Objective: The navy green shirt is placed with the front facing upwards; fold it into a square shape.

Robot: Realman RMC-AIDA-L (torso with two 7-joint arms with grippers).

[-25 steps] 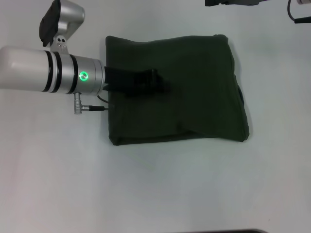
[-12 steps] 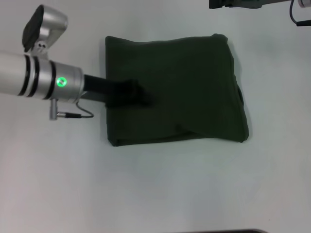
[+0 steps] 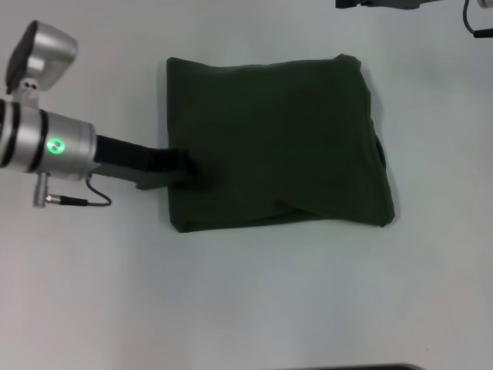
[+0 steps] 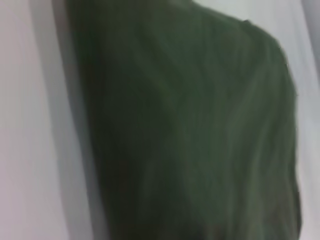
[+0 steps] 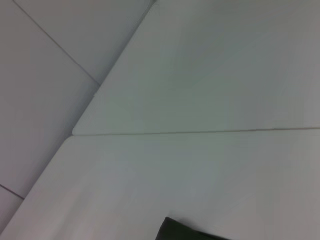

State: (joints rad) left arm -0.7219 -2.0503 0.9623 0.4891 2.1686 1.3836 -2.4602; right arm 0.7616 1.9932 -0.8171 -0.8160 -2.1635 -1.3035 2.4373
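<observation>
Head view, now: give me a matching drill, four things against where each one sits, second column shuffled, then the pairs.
Things:
1. dark olive-green folded cotton shirt
2. left gripper
3. green indicator light on the silver left arm
4. white table

Places:
A. at the shirt's left edge, near its front corner
B. under everything, bare in front of the shirt
C. left of the shirt, over the table
D. middle of the table, lying as a rough square

Pairs: 1-D, 2-A, 3-C, 4-B
</observation>
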